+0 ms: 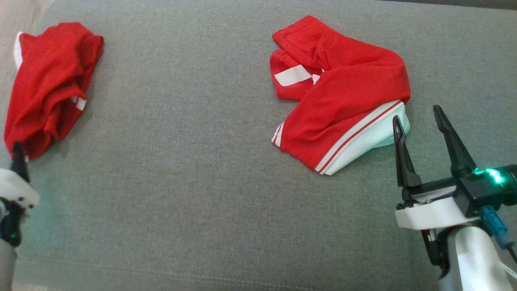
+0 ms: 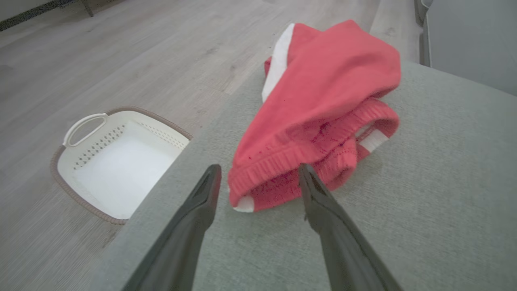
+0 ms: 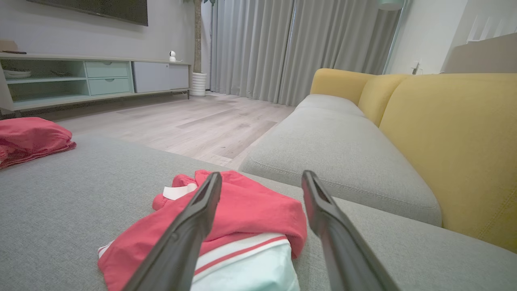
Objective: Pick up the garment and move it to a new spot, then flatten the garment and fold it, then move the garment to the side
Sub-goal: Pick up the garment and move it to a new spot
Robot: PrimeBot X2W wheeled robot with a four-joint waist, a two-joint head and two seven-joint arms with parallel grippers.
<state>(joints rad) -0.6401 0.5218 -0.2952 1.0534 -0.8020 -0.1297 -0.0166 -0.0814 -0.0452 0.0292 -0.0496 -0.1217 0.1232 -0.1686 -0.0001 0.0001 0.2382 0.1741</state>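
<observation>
You are at the very start, as far as these views tell. The red shorts with white stripes [image 1: 343, 101] lie crumpled in a heap on the grey seat cushion [image 1: 181, 169], right of centre and toward the far side. One leg is doubled over, and a white label and the pale lining are showing. Nothing about them is flattened or folded.

Your right gripper [image 1: 418, 114] hovers just beside the near right corner of that heap. Its fingers are spread wide and empty, one tip over the white hem and the other over bare cushion.

Your left gripper [image 2: 259, 167] is also spread and holding nothing. It points at a second red garment [image 1: 48, 81], which is bunched at the far left edge of the cushion, above a white laundry basket [image 2: 101, 145] on the floor.

I cannot tell whether that second bundle is finished work or another piece waiting; it looks loosely rolled rather than neatly folded.

For the striped shorts every step is left: pick them up and move them, spread them flat, fold them, then slide them aside.
</observation>
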